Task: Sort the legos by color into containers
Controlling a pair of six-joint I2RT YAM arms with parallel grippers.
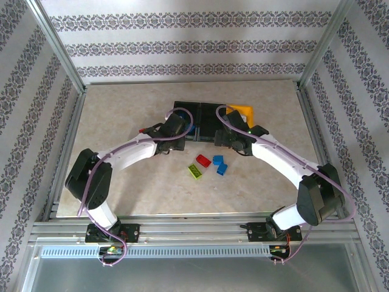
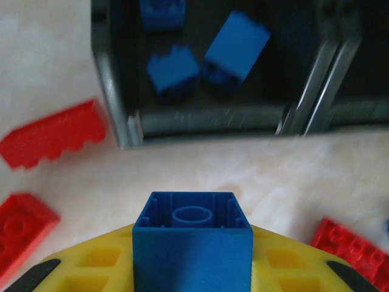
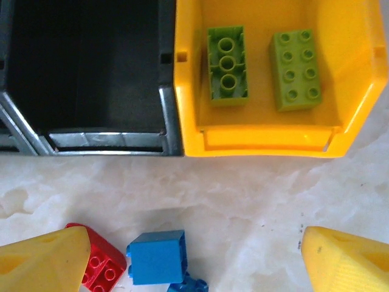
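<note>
Top view: loose legos (image 1: pixel 206 165) are seen on the table (image 1: pixel 121 121) between both arms, just short of the containers (image 1: pixel 200 112).
Left wrist: a blue brick (image 2: pixel 192 243) is clamped by the left gripper (image 2: pixel 193 271). Three blue ones (image 2: pixel 173 70) lie in the black bin (image 2: pixel 115 91).
Right wrist: the right gripper (image 3: pixel 194 252) is spread wide, released. Two lime bricks (image 3: pixel 228 64) sit in the yellow bin (image 3: pixel 267 143).

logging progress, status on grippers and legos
Left gripper shut on blue brick, facing black bin. Right gripper open above loose bricks. Green bricks in yellow bin.

Left gripper (image 2: pixel 192 275) is pinching a blue brick (image 2: pixel 192 240), right gripper (image 3: pixel 194 258) has its jaws spread wide.
</note>
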